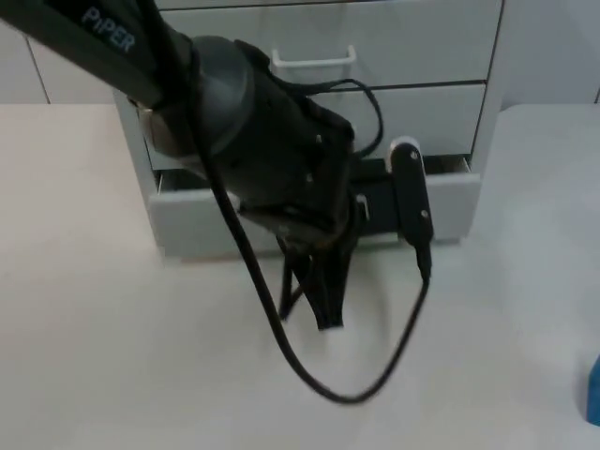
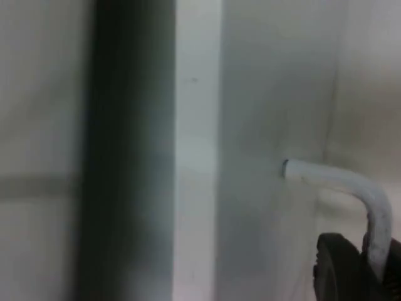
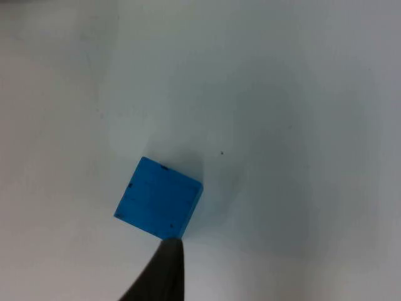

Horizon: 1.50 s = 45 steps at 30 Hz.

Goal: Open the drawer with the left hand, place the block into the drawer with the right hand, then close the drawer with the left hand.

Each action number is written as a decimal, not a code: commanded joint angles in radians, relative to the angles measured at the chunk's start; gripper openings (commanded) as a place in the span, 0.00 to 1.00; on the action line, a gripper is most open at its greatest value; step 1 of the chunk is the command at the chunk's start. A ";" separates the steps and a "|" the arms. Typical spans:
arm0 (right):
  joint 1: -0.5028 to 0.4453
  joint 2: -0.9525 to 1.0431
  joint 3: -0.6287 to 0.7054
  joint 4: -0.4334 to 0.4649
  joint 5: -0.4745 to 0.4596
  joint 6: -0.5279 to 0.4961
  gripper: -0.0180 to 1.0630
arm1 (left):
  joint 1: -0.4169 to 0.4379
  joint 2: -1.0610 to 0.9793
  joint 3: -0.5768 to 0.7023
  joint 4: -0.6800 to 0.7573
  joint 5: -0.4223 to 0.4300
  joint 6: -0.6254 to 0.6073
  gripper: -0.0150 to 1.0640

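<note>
Reaching down from the top view's upper left with the black left arm, across the front of the light grey 3-drawer cabinet (image 1: 441, 47) at the back of the white table top (image 1: 112, 356). Hanging low with the left gripper (image 1: 319, 295) just in front of the cabinet's bottom grey drawer (image 1: 187, 220), pointed down toward the table. Clenched on that drawer's white bent-bar handle (image 2: 341, 179): in the left wrist view, pressing a black fingertip (image 2: 338, 266) against the bar's bent end, with the grey drawer front close behind it. Standing out a little from the cabinet with the drawer front, leaving a dark slit above its upper edge on the right side; too narrow a gap to see inside. Flush and closed at the drawer above, with its own white loop handle (image 1: 314, 61) free and untouched.

Lying on the bare table, well apart from the cabinet and at the top view's right edge: 1 small bright blue cube block (image 1: 593, 392), cut off by the picture's border. Resting flat in the right wrist view, same block (image 3: 160, 197), turned corner-on, a soft shadow beside it. Hovering over the table with the right gripper (image 3: 164, 273), by the block's nearest corner in that view. Cannot tell whether released or clenched on that side, nor whether touching the block.
</note>
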 commanded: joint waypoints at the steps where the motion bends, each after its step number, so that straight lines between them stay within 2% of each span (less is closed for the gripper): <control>1: -0.004 -0.003 -0.004 -0.002 -0.013 0.000 0.99 | -0.034 -0.007 0.033 -0.197 0.028 0.008 0.01; 4: -0.004 -0.003 -0.004 -0.002 -0.013 0.000 0.99 | -0.076 -0.028 0.052 -0.249 0.042 0.025 0.01; 8: -0.004 -0.003 -0.004 -0.007 -0.012 0.000 0.99 | -0.166 -0.055 0.086 -0.284 0.104 0.025 0.01; 12: -0.004 -0.003 -0.004 -0.007 -0.010 0.000 0.99 | -0.203 -0.061 0.094 -0.333 0.130 0.053 0.01; 17: -0.004 -0.003 -0.004 -0.007 -0.001 0.000 0.99 | -0.213 -0.061 0.094 -0.468 0.130 0.133 0.01; 23: -0.004 -0.003 -0.004 -0.007 -0.004 0.000 0.99 | -0.213 -0.061 0.094 -0.557 0.143 0.234 0.01; 28: -0.004 -0.003 -0.004 -0.007 -0.006 0.000 0.99 | -0.213 -0.061 0.094 -0.588 0.147 0.280 0.01; 40: -0.004 -0.003 -0.004 -0.007 -0.006 0.000 0.99 | -0.213 -0.061 0.094 -0.588 0.148 0.285 0.01; 42: -0.004 -0.003 -0.004 -0.007 -0.006 0.000 0.99 | -0.213 -0.064 0.094 -0.588 0.147 0.285 0.09; 44: -0.004 -0.003 -0.004 -0.007 -0.006 0.000 0.99 | -0.213 -0.066 0.094 -0.588 0.145 0.285 0.26; 45: -0.004 -0.003 -0.004 -0.007 -0.006 0.000 0.99 | -0.213 -0.066 0.094 -0.588 0.145 0.285 0.26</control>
